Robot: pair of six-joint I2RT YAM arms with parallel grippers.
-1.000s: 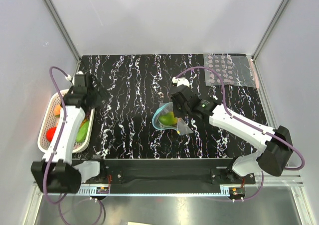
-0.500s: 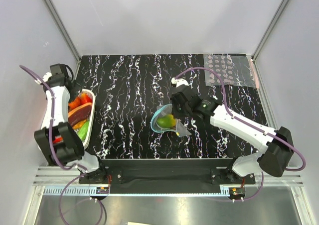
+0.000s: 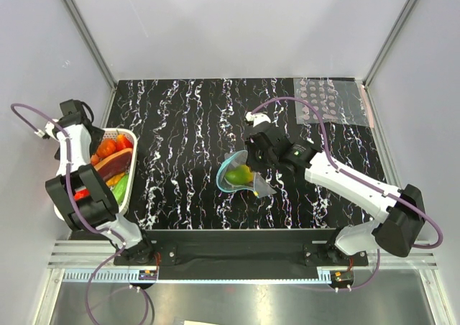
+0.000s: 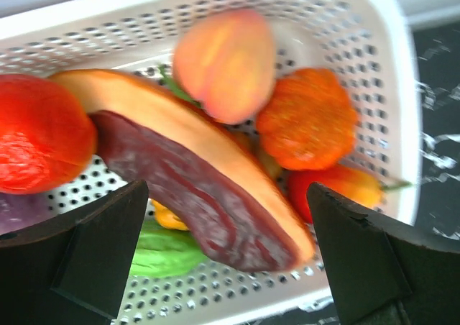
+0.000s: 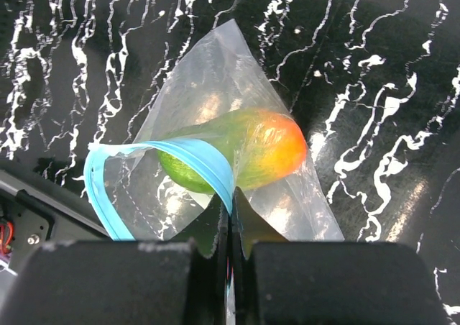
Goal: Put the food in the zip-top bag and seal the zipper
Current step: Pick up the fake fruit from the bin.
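Note:
The clear zip-top bag (image 5: 215, 73) lies mid-table, also in the top view (image 3: 248, 181). The green-and-orange fruit (image 5: 241, 152) sits inside it. My right gripper (image 5: 230, 206) is shut on the bag's light blue zipper (image 5: 205, 163) and holds the mouth up in an open loop. The peach-pink fruit (image 4: 224, 62) and the bumpy orange fruit (image 4: 309, 120) lie in the white basket (image 4: 392, 73). My left gripper (image 4: 226, 267) is open and empty above the basket's contents, at the table's left edge (image 3: 88, 144).
The basket (image 3: 131, 168) also holds a red tomato (image 4: 39, 134), a long maroon-and-tan piece (image 4: 194, 181), a green item (image 4: 162, 253) and a red-orange pepper (image 4: 338, 188). A clear sheet with grey dots (image 3: 330, 102) lies at the back right.
My left arm has swung from the basket's table side out to the left, uncovering the basket's contents. My right gripper still holds the bag's edge, almost unmoved.

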